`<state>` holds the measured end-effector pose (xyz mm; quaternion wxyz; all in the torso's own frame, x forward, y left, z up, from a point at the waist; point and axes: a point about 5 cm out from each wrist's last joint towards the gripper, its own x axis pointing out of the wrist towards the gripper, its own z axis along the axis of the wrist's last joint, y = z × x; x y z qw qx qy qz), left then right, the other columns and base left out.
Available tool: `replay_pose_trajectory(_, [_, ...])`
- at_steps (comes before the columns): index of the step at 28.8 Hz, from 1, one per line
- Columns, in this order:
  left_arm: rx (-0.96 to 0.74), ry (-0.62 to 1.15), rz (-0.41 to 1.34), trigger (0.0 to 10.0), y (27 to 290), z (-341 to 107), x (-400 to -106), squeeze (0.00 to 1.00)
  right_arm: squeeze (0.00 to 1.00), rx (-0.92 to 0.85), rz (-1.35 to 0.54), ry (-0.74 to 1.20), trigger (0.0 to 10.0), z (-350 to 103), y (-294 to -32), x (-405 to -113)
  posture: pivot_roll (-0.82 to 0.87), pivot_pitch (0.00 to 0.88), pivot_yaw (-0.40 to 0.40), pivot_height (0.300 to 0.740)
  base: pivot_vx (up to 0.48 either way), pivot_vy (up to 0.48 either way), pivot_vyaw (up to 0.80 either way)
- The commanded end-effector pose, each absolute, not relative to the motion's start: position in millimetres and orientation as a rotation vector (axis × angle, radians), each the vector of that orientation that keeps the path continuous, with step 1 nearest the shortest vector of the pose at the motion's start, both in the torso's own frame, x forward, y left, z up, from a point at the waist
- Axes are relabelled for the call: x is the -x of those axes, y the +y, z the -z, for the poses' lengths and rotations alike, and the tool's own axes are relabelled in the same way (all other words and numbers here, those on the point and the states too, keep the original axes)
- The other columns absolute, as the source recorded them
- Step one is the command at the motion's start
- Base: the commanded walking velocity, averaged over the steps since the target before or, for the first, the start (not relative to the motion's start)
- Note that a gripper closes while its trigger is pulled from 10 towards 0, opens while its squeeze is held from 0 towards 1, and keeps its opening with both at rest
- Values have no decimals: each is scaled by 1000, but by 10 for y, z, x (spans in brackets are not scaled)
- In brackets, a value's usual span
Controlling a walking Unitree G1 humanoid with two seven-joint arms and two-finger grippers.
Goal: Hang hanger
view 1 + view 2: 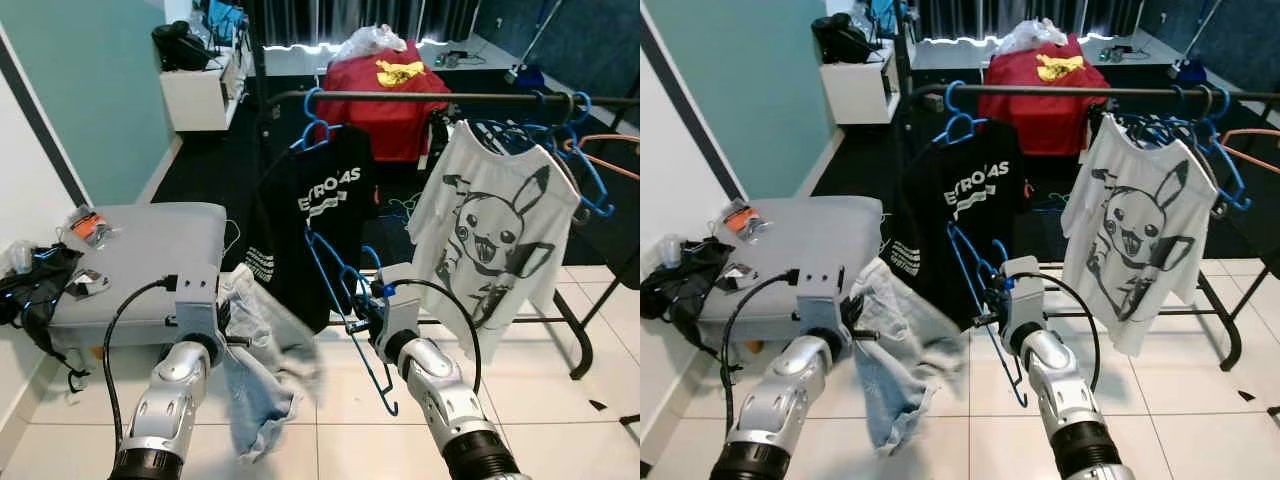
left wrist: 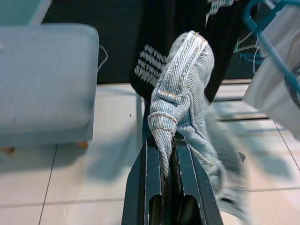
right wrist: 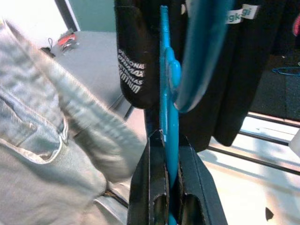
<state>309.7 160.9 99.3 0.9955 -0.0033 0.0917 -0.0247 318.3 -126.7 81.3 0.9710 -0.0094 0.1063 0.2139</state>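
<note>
A: Where's the thin blue plastic hanger [image 1: 350, 300]?

B: Pinched between the fingers of the right gripper [image 3: 169, 199], held low and near, in front of the black printed T-shirt [image 1: 325, 200], well below the far dark metal rail [image 1: 420, 97].

A: And the left gripper [image 2: 167, 187]?

B: Clamped on a fold of pale blue denim garment [image 1: 255, 365], hanging at the near left.

A: So which step?

B: Dressing the hanger, I'd judge. Next, the denim must go onto it, then the hook lifts to the rail.

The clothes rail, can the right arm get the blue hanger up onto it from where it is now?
Probably yes. The right gripper grips the blue hanger below the clothes rail, and bare bar shows between the black T-shirt and the Pikachu T-shirt.
</note>
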Motion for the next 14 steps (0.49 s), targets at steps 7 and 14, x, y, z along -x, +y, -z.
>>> replay_pose_trajectory(7, [-154,40,223,10000,1738,-1299,-3192,0,0,113,-904,458,10000,-876,-1401,-2864,4,0,20,740,0,0,0])
replay_pose_trajectory(14, [-211,-18,306,10000,1718,-1425,-3269,0,0,209,-930,559,10000,-879,-1474,-2859,4,0,11,740,0,0,0])
